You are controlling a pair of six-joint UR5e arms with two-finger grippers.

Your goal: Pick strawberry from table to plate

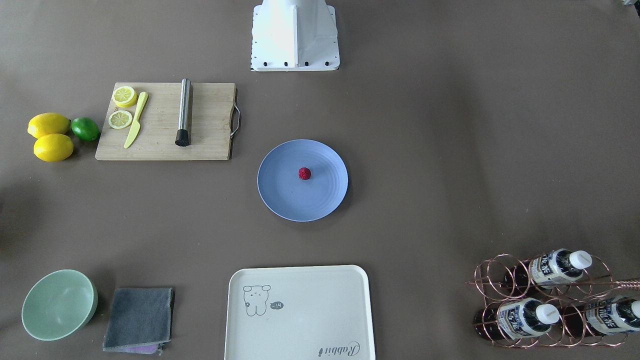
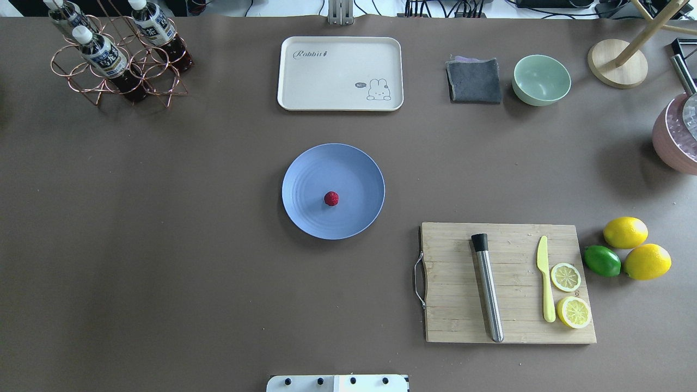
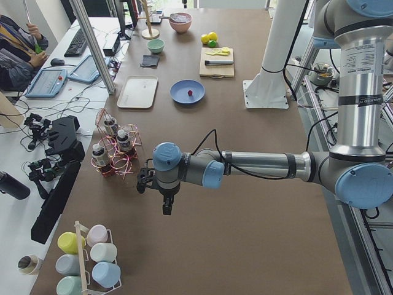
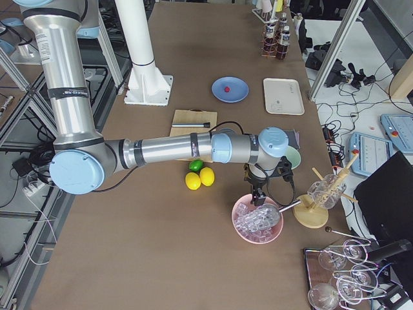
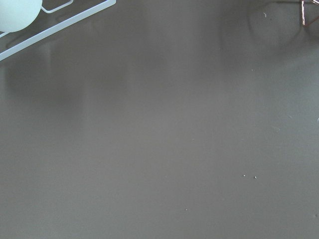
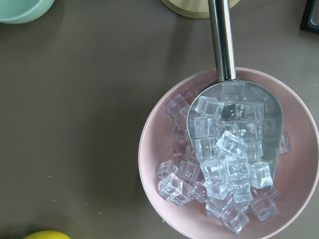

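Observation:
The small dark-red strawberry [image 1: 304, 173] [image 2: 331, 198] lies near the middle of the round blue plate [image 1: 285, 197] [image 2: 356, 171], which sits at the centre of the grey-brown table [image 1: 450, 150]. No arm is near it. My left gripper [image 3: 167, 206] hangs over bare table far from the plate, beside the bottle rack [image 3: 116, 150]; I cannot tell if it is open or shut. My right gripper [image 4: 259, 196] points down over the pink ice bowl [image 4: 257, 223] at the table's other end; its state cannot be told either. Neither wrist view shows fingers.
A wooden cutting board [image 2: 457, 316] carries a steel muddler, a yellow knife and lemon slices. Two lemons [image 2: 625, 232] and a lime [image 2: 602, 261] lie beside it. A cream tray [image 2: 340, 73], grey cloth [image 2: 474, 81], mint bowl [image 2: 542, 79] and bottle rack [image 2: 117, 65] line the far edge.

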